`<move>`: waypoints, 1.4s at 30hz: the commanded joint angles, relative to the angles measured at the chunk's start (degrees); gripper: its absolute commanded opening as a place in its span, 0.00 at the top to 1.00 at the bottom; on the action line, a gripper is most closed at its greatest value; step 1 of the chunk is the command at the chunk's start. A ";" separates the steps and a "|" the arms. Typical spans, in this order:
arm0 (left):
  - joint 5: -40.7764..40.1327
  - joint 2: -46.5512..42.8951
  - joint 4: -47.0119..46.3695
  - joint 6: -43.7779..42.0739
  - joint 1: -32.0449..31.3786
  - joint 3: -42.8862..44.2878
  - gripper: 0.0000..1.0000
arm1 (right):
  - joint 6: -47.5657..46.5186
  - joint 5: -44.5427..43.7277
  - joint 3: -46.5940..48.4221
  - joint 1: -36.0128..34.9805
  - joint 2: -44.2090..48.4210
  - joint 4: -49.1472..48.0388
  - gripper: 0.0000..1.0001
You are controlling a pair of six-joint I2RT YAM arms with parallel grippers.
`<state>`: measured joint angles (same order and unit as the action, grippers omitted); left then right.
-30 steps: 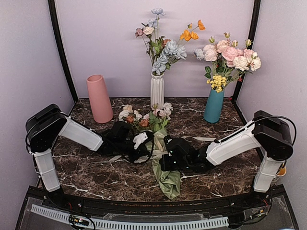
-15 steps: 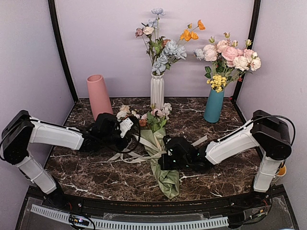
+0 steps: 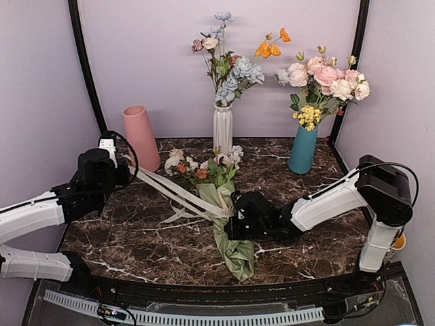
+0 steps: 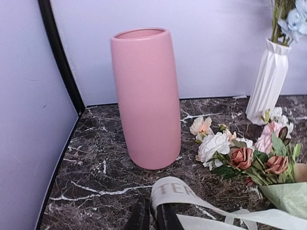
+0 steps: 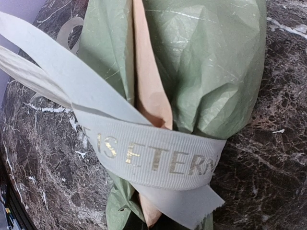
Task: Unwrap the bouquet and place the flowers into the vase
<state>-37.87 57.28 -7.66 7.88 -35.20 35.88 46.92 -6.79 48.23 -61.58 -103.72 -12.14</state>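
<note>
The bouquet lies mid-table, its small pink, white and rust flowers [image 3: 204,166] [image 4: 235,148] pointing away and its olive-green paper wrap [image 3: 236,248] [image 5: 211,72] towards me. My right gripper [image 3: 232,224] [image 5: 158,226] is shut on the wrap, with its fingers almost hidden under the paper. A cream ribbon [image 3: 177,193] [image 5: 148,153] still circles the wrap and runs taut up to the left. My left gripper [image 3: 122,157] [image 4: 153,208] pinches the ribbon's [image 4: 192,194] looped end, just in front of the upright pink vase [image 3: 141,139] [image 4: 146,96].
A white ribbed vase [image 3: 222,129] [image 4: 268,81] with blue and orange flowers stands at the back centre. A teal vase [image 3: 303,149] with large pink roses stands at the back right. Lilac walls with black corner posts close in the marble table [image 3: 136,238].
My left gripper has swung left and back from the bouquet to the pink vase, drawing the ribbon out taut. The right gripper has stayed on the wrap.
</note>
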 commanded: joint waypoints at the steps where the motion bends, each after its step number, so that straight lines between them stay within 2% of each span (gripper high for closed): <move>1: -3.79 -5.79 7.13 12.86 0.14 -4.26 0.73 | -1.51 -0.83 -0.84 1.42 -2.99 9.52 1.00; 3: -1.10 -7.54 7.06 13.06 0.13 -5.86 0.54 | -2.00 -0.62 -0.45 1.45 -3.02 9.53 1.00; 4: 1.02 -8.14 5.88 11.66 0.13 -6.53 0.42 | -2.29 -0.49 -0.42 1.46 -3.03 9.45 1.00; 6: 8.09 -8.86 1.77 7.10 0.15 -7.99 0.26 | -2.97 -0.39 -0.20 1.39 -2.91 9.42 1.00; 8: 15.88 -7.99 -2.48 2.69 0.13 -8.89 0.04 | -3.61 -0.42 0.01 1.43 -2.77 9.76 1.00; 9: 18.75 -6.73 -3.20 1.41 0.13 -8.46 0.01 | -3.92 -0.61 0.10 1.48 -2.64 10.09 1.00; 14: 36.99 3.12 -4.73 -5.16 0.04 -4.32 0.02 | -4.66 -1.59 -0.39 1.48 -1.83 11.20 1.00; 19: 45.14 14.17 -5.23 -12.71 -3.52 0.73 0.06 | -5.05 -1.92 -1.47 1.48 -1.16 11.59 1.00; 23: 57.98 23.41 -0.03 -20.24 -4.09 6.32 0.09 | -5.54 -1.62 -1.97 1.46 -0.96 11.41 1.00; 28: 61.74 31.32 6.52 -27.86 -3.83 13.37 0.09 | -6.04 -1.74 -2.38 1.56 -0.65 11.59 1.00; 36: 60.72 40.62 11.57 -34.88 -3.58 20.77 0.07 | -5.81 -1.65 -3.42 1.55 0.17 11.00 1.00; 40: 60.33 44.12 11.64 -36.29 -3.47 22.30 0.11 | -5.70 -1.25 -3.64 1.55 0.11 10.57 1.00; 42: 60.15 45.33 11.53 -36.77 -3.32 22.99 0.17 | -5.70 -1.05 -3.74 1.55 -0.03 10.33 1.00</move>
<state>21.69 100.99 1.50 -25.69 -39.00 56.88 42.02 -7.03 47.31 -60.73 -102.45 -10.59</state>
